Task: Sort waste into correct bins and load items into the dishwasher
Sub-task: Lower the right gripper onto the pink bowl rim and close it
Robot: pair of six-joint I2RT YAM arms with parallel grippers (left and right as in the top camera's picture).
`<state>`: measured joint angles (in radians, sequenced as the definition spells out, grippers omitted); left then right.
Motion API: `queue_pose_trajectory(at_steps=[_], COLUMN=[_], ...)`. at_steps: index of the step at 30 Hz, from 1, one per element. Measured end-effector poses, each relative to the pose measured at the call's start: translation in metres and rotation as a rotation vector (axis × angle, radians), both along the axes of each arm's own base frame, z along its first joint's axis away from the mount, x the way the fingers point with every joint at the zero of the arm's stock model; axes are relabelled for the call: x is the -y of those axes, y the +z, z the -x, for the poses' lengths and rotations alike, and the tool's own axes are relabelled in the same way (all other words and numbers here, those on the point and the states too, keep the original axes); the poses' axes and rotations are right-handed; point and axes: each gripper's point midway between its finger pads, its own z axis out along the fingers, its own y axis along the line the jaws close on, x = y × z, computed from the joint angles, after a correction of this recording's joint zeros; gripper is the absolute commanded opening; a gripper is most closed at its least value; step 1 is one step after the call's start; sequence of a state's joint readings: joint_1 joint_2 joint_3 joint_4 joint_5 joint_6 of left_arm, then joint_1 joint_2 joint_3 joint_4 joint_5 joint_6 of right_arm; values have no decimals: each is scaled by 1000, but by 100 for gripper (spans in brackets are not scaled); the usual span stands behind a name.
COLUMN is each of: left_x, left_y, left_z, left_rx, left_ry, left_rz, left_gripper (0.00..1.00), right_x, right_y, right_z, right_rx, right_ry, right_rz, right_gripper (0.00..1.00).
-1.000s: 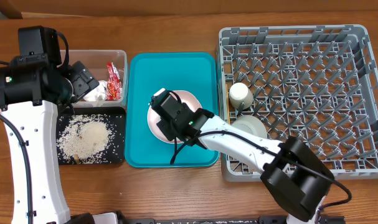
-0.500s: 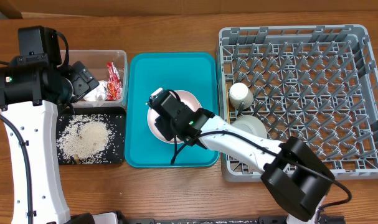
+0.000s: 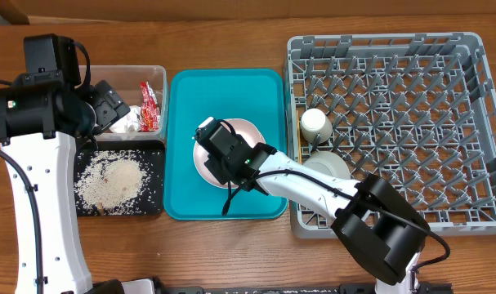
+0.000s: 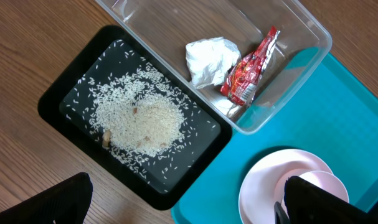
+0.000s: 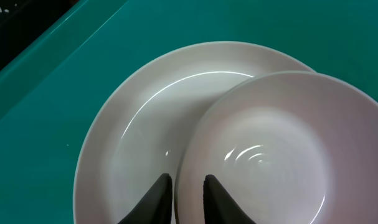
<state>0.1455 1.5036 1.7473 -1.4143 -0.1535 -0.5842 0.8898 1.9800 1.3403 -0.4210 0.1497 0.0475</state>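
A pink bowl sits on a pink plate on the teal tray. My right gripper is low over them, one finger on each side of the bowl's near rim, part open. In the overhead view the right gripper covers most of the plate. My left gripper hangs above the bins, open and empty. The grey dishwasher rack at the right holds a white cup and a pale dish.
A clear bin at the back left holds a red wrapper and a white tissue. A black tray with loose rice sits in front of it. Both touch the teal tray's left side.
My right gripper has shifted very slightly toward the front left over the plate, and the right arm's lower link has swung left. The left arm has not moved.
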Motion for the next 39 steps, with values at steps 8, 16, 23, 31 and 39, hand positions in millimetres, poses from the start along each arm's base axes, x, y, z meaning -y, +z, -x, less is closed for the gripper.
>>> queue_pose_trajectory(at_steps=[8,16,23,31,39], left_x=[0,0,0,0,0], left_y=[0,0,0,0,0], left_z=[0,0,0,0,0], left_rx=[0,0,0,0,0], left_ry=[0,0,0,0,0], left_rz=[0,0,0,0,0], left_gripper=[100,100,100,100,100], right_x=[6,8,10,11,12], right_y=[-5,-6,-8,-15,-15], right_z=[5,7,8,9,8], right_rx=[-25,-32,-39,-50,-42], right_ry=[-1,0,0,0,-1], right_rz=[31,38,46,60,66], right_gripper=[20,19,19,11,4])
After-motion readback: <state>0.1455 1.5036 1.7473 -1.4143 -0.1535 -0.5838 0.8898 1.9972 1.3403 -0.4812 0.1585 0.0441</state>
